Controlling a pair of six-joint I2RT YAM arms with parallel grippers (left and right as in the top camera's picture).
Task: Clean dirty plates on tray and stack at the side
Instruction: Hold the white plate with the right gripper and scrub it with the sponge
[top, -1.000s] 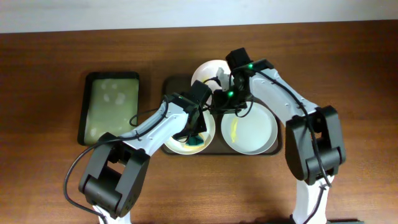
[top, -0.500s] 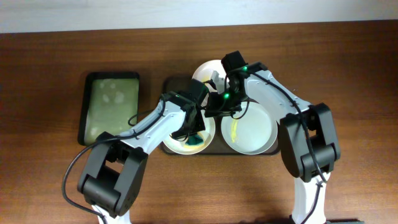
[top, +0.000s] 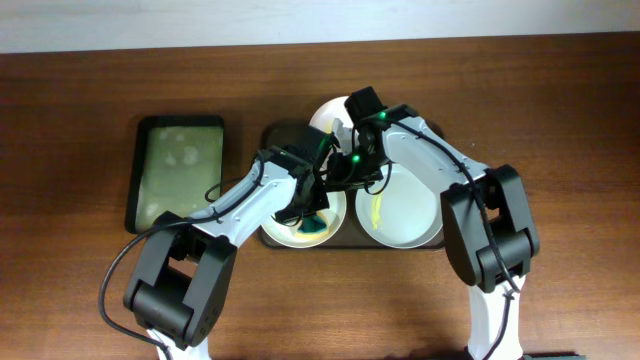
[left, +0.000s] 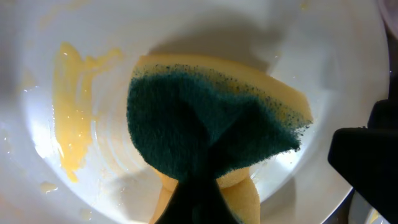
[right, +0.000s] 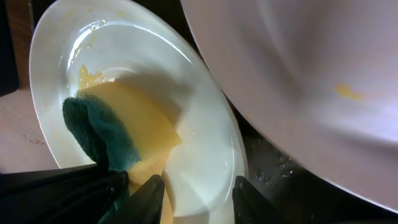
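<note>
overhead: left plate (top: 285, 234) mostly occluded, rear plate (top: 325, 114) half occluded. left wrist: sponge (left: 211, 137) lower edge cropped. right wrist: nearest plate (right: 311, 74) blurred, cropped.

My left gripper (top: 312, 210) and its sponge (left: 211, 134) fill the middle of the near left plate (top: 285, 232). My right gripper (right: 199, 198) sits right at that plate's rim with its fingers apart, so the arms crowd each other there. The back plate (top: 328, 112) is close behind them. The right plate (top: 410, 215) is mostly open from above. The bare table (top: 560, 130) on the right has lots of room. The small black tray (top: 180, 172) blocks the left.
</note>
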